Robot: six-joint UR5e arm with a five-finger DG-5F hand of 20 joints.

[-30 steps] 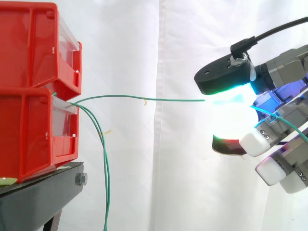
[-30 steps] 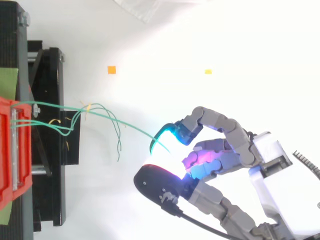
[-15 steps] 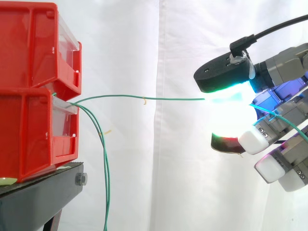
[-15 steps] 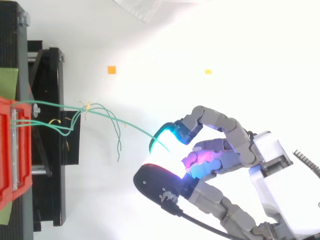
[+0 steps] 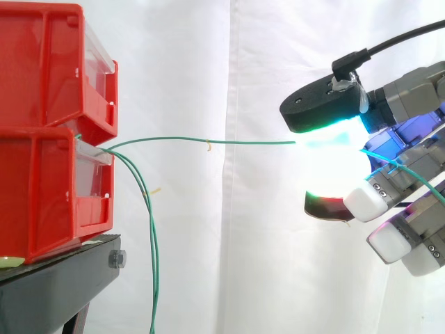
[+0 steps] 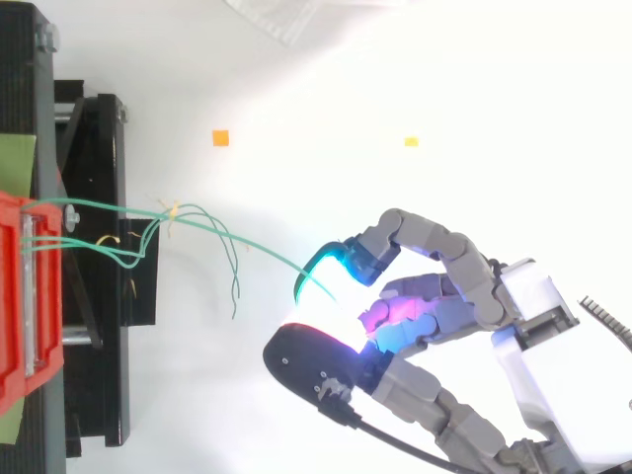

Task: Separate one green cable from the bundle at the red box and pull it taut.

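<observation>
One green cable (image 5: 208, 142) runs almost level from the lower red box (image 5: 49, 188) across to my hand (image 5: 389, 146) at the right. My hand is shut on that cable, pinching it between thumb and a glowing fingertip. The cable's tail (image 5: 410, 175) trails past the hand's lower fingers. Two other green cables (image 5: 149, 229) hang down from the same box mouth. In the top view the held cable (image 6: 247, 244) stretches from the red box (image 6: 25, 296) to my hand (image 6: 434, 306), and the loose strands (image 6: 232, 267) curl beside it.
A second red box (image 5: 52, 66) is stacked above the lower one. Both rest on a black stand (image 5: 62, 285). A white curtain (image 5: 229, 69) hangs behind. Two small orange markers (image 6: 220, 137) lie on the white floor in the top view.
My hand has stayed where it was with the cable in it. The cable looks much the same.
</observation>
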